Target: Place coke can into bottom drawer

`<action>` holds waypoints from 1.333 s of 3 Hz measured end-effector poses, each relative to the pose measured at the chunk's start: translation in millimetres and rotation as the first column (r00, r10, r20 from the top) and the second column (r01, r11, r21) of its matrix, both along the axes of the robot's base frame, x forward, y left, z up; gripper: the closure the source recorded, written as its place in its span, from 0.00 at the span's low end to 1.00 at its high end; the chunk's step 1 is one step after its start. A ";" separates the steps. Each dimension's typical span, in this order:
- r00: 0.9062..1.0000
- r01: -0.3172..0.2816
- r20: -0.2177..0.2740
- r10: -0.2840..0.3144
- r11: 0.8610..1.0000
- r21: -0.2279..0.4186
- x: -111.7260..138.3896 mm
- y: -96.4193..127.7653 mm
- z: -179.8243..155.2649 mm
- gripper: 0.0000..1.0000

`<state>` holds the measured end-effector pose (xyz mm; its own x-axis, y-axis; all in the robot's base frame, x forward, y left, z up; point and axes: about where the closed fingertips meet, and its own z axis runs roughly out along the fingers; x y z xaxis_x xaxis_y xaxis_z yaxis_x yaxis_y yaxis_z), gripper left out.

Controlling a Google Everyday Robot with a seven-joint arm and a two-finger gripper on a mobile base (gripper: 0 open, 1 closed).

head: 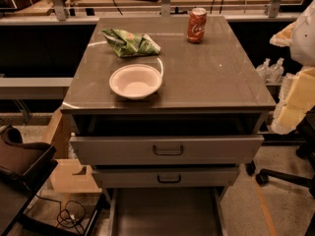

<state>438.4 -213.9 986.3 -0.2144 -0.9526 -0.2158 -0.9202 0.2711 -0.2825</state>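
Observation:
The coke can (197, 25) stands upright on the far right part of the cabinet top (211, 77). The bottom drawer (167, 213) is pulled out at the bottom of the view, and its flat grey floor is bare. My gripper (288, 114) hangs at the right edge, beside the cabinet's right side. It is well away from the can, to the right and nearer the camera, and holds nothing that I can see.
A white bowl (136, 81) sits near the front left of the top, with a green snack bag (130, 42) behind it. Two grey drawer fronts with black handles (167, 150) (169, 177) are above the open drawer. A chair base (285, 176) stands on the floor at right.

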 end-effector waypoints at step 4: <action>0.935 0.198 0.220 -0.278 0.925 0.325 155.9 -21.9 -33.2 0.00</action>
